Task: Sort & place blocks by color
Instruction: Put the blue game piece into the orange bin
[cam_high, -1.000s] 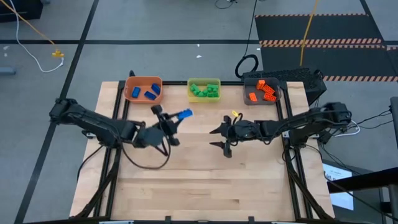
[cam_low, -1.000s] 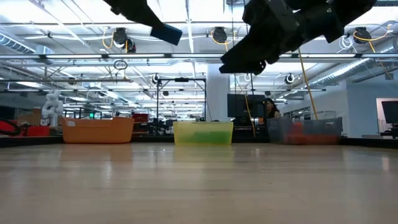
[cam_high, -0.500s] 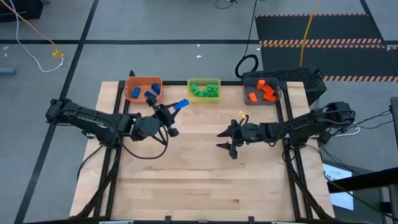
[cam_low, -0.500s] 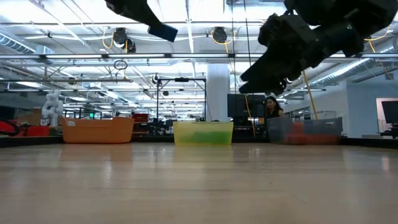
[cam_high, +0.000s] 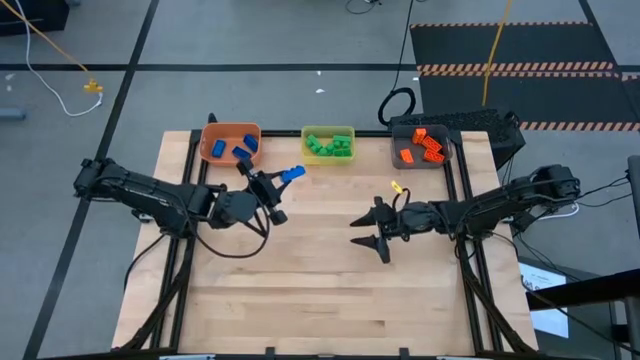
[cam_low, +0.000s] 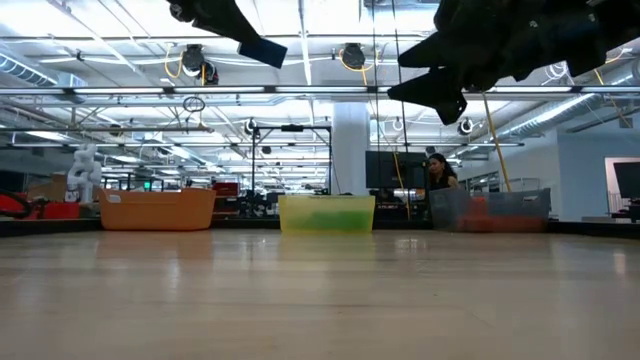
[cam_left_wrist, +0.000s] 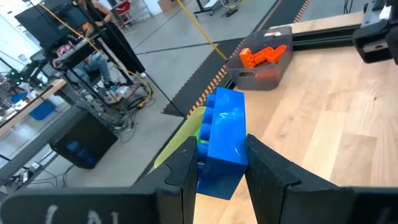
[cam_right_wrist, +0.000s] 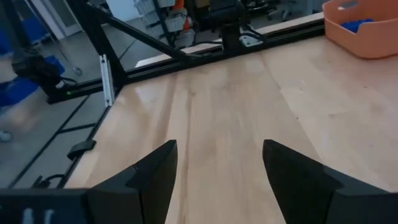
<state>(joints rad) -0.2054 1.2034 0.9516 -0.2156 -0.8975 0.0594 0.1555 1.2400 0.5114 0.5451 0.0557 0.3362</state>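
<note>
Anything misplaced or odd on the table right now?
Nothing stands out. Blue blocks sit in the orange bin, green in the yellow bin, orange in the grey bin. The left gripper holds one blue block above the table near the orange bin; the right gripper hangs open and empty.

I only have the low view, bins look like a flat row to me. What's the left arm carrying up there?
Observer: The left gripper is shut on a blue block, seen from its wrist view.
Operator: Which bin has blue ones?
Observer: The orange bin, from above.
Operator: Anything in the right gripper?
Observer: No, the right gripper is open with only bare table between its fingers.
</note>
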